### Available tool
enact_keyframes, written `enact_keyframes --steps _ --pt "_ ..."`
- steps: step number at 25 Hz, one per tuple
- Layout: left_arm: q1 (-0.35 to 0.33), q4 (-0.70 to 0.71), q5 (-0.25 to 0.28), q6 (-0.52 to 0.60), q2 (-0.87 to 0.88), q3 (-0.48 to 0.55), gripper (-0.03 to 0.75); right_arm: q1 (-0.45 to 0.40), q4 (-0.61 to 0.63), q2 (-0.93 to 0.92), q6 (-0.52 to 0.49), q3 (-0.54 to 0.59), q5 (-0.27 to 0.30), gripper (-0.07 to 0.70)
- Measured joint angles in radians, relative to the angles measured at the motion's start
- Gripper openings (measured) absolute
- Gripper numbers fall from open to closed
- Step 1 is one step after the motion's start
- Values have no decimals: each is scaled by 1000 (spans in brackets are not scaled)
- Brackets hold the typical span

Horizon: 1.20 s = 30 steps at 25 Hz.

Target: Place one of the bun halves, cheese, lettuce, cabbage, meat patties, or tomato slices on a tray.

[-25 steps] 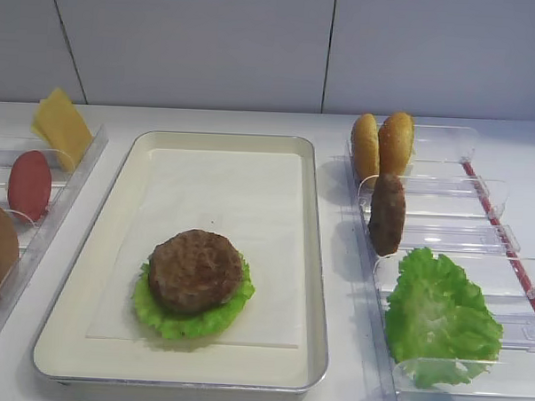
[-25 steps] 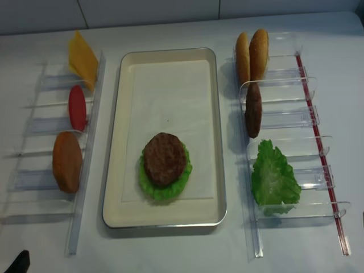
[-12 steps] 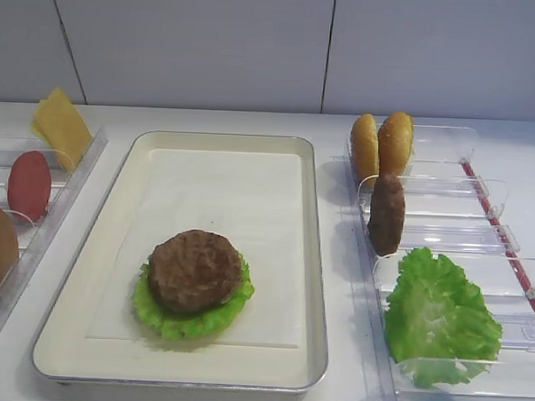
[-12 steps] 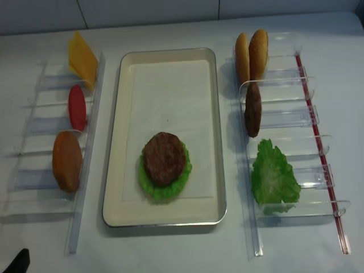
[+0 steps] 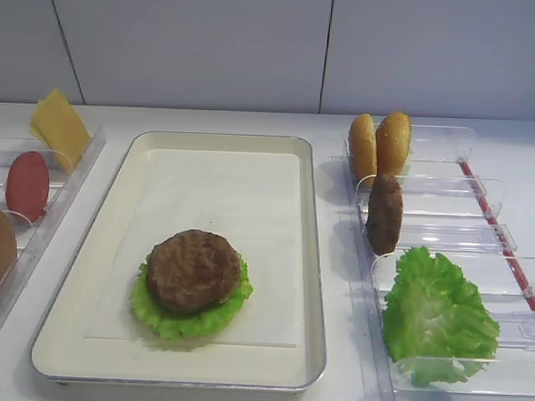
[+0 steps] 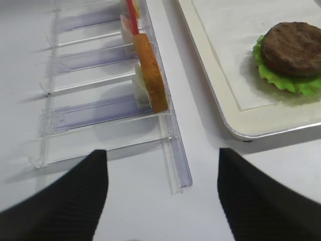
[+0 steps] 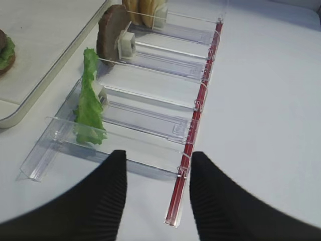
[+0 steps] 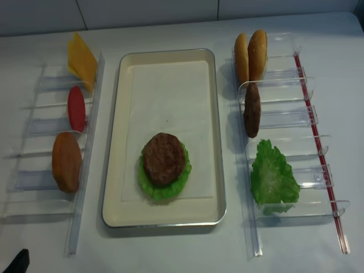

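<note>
A patty [image 5: 192, 270] lies on a lettuce leaf [image 5: 187, 317] at the near end of the tray [image 5: 314, 256]. The right gripper [image 7: 157, 193] and left gripper [image 6: 161, 193] hang spread and empty above the table, each near its own clear rack.

A robotics lab's mock burger station is sitting on a plain white desk [image 5: 253, 120] against bare grey wall panels [image 5: 185, 46]. Clear plastic holders [image 8: 284, 114] are lining the desk's left and right edges, displaying replica ingredients upright, while a paper-lined tray [image 8: 165, 57] is occupying its centre.
</note>
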Motion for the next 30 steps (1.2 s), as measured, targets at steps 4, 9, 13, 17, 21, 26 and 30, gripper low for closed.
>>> enact_keyframes --steps 4,9,13,17,21,26,30 --pt "0 3 0 0 0 0 456 0 0 0 0 0 0 322" --pt "0 2 0 0 0 0 456 -42 0 0 0 0 0 322" --pt "0 2 0 0 0 0 456 -165 0 0 -1 0 0 322" --pt "0 2 0 0 0 0 456 -195 0 0 1 0 0 322" --pt "0 2 0 0 0 0 456 -198 0 0 5 0 0 322" --pt "0 2 0 0 0 0 456 -198 0 0 6 0 0 322" --pt "0 2 0 0 0 0 456 -198 0 0 6 0 0 322"
